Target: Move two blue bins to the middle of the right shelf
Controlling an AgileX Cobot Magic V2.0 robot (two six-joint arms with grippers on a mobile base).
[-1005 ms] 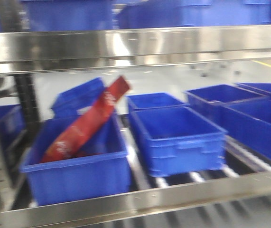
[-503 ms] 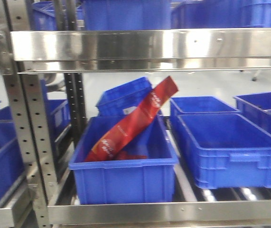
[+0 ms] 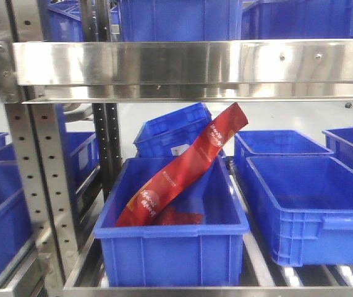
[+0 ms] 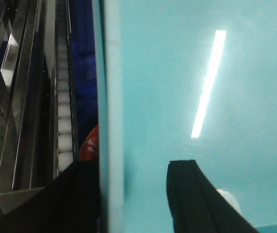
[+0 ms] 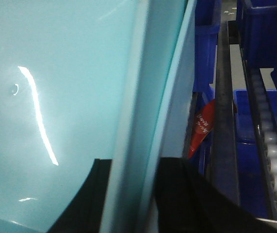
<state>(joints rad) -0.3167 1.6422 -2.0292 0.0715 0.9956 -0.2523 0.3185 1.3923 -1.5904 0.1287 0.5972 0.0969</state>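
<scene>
Grippers both clamped on pale bin walls: left gripper (image 4: pixel 131 194) straddles the rim of a light-blue bin (image 4: pixel 201 97); right gripper (image 5: pixel 128 194) likewise grips a light-blue bin wall (image 5: pixel 56 73). Shelf (image 3: pixel 188 62) ahead holds dark blue bins (image 3: pixel 173 244), red packet (image 3: pixel 182 167) leaning inside one.

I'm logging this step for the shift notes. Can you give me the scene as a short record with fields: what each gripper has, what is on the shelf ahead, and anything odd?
left gripper: fingers astride the rim of a pale cyan bin, one on each side of the wall
right gripper: fingers astride the rim of a pale cyan bin too
bins held: whether one or two cannot be told
shelf ahead: steel roller rack full of dark blue bins
odd item: red packet leaning tilted in the front dark blue bin
</scene>
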